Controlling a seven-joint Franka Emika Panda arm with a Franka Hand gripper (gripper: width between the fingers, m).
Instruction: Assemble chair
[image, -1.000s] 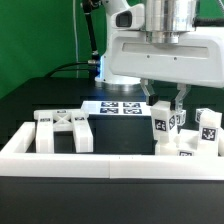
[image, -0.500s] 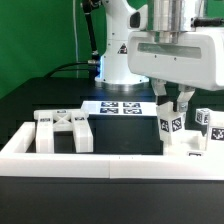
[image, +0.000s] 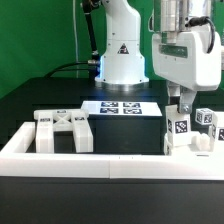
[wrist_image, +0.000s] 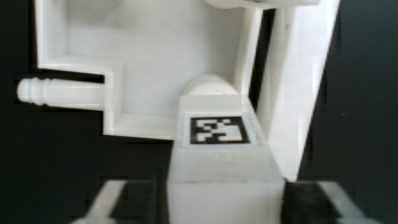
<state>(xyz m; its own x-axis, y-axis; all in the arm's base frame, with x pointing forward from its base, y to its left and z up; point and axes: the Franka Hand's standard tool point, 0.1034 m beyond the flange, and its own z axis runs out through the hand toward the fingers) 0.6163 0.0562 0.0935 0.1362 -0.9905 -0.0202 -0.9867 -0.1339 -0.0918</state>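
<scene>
The claw (image: 178, 106) shows us only its narrow side in the exterior view, so its jaws overlap. They grip the tagged post (image: 178, 128) directly beneath them, at about three o'clock in that view. In the wrist view the post (wrist_image: 217, 135) fills the middle, close and soft in focus, its top end is cut off, and the jaws beside it are blurred grey shapes. Behind it a pegged panel (wrist_image: 80, 80) is partly cut off too. The post stands upright on the pegged panel inside the border wall (image: 100, 160), which leaves its foot in view. More tagged blocks (image: 207, 120) sit just beside it toward three o'clock, cropped by the edge. The cross-braced frame (image: 64, 130) lies at nine o'clock, well apart, and the marker board (image: 122, 106) sits near the centre. Compared with a second ago, the claw has turned from its broad face to its narrow one. It and the post now sit further toward three o'clock, while the frame has not moved.
</scene>
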